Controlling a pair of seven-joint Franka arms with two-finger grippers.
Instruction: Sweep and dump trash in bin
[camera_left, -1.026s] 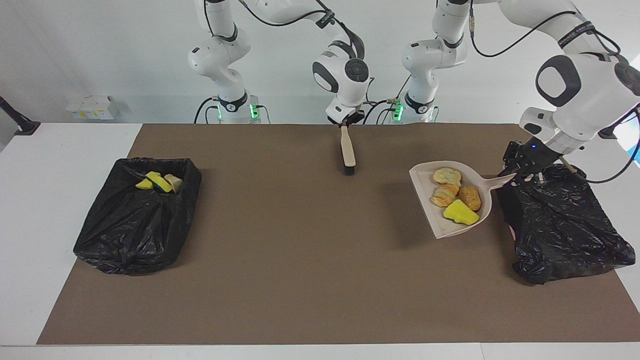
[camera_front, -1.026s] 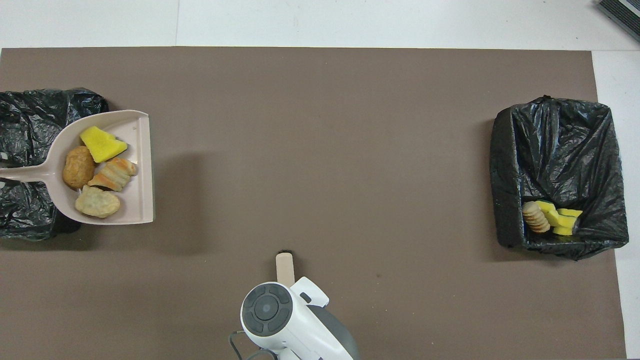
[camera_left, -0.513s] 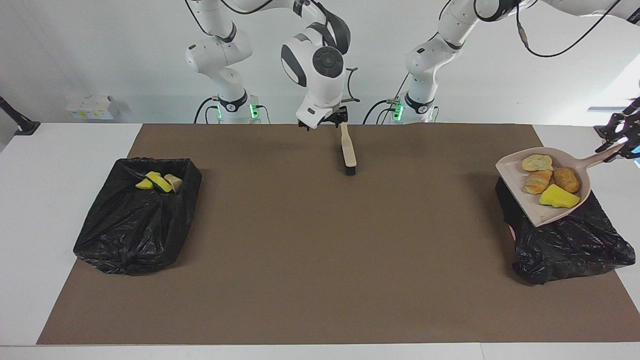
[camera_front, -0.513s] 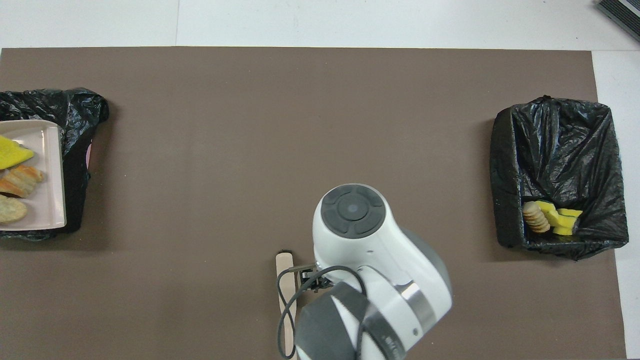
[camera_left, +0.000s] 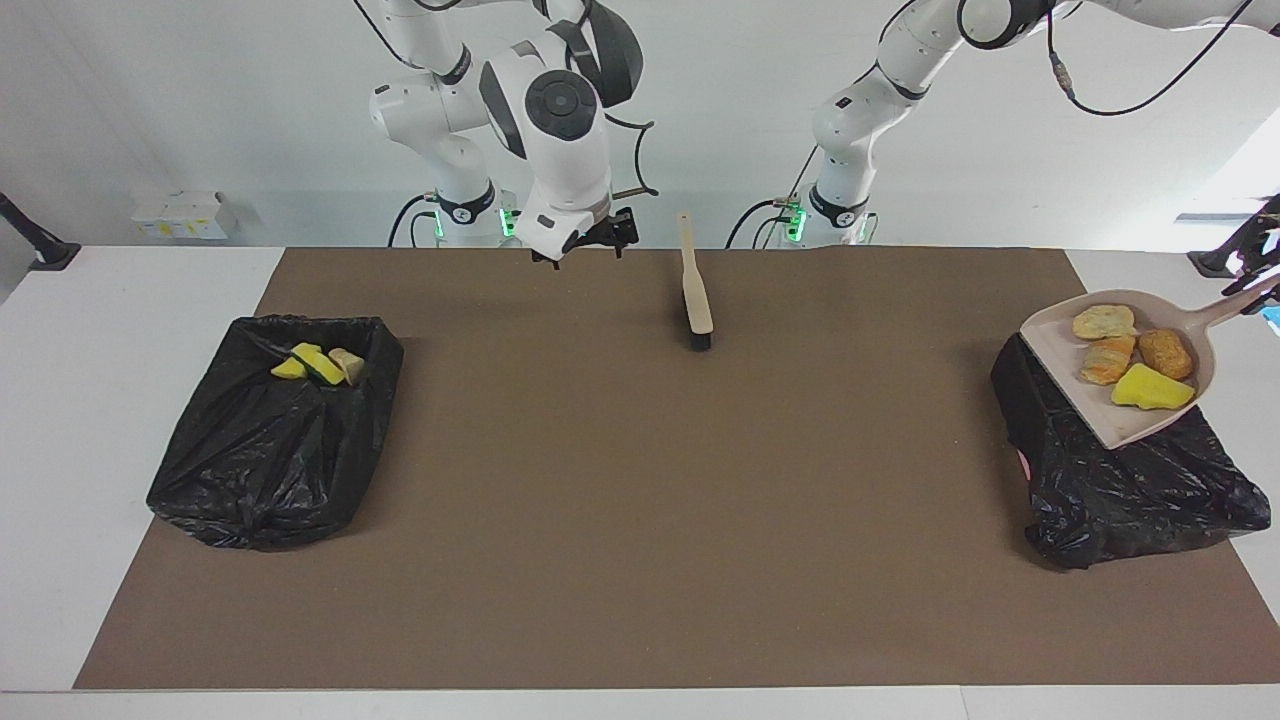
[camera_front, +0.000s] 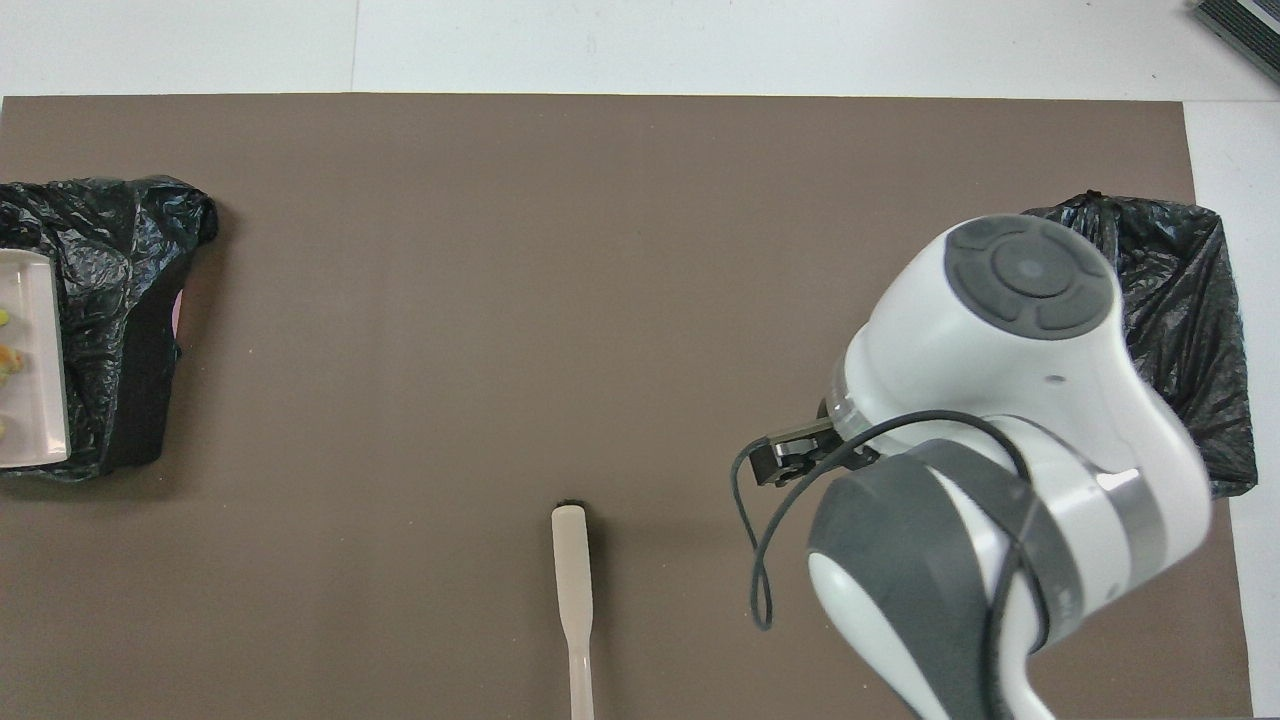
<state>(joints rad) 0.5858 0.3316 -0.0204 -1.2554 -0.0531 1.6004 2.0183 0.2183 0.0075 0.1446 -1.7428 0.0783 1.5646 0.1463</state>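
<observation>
My left gripper (camera_left: 1262, 284) is at the edge of the facing view, shut on the handle of the beige dustpan (camera_left: 1120, 415). It holds the pan tilted in the air over the black bin bag (camera_left: 1130, 490) at the left arm's end. In the pan lie several pieces of trash: a yellow wedge (camera_left: 1150, 388), an orange-brown nugget (camera_left: 1165, 352) and two tan chunks (camera_left: 1103, 321). My right gripper (camera_left: 585, 245) is open and empty, raised over the mat between the brush and the bin at the right arm's end. The brush (camera_left: 696, 290) rests on the mat beside it, untouched.
A second black-lined bin (camera_left: 270, 450) at the right arm's end holds yellow wedges and a tan chunk (camera_left: 315, 366). In the overhead view the right arm (camera_front: 1010, 440) covers part of this bin (camera_front: 1200, 300). The brown mat (camera_left: 620, 500) covers the table.
My left gripper lifted the loaded dustpan from beside the bin bag to over it. My right gripper moved away from the brush and swung toward the right arm's end.
</observation>
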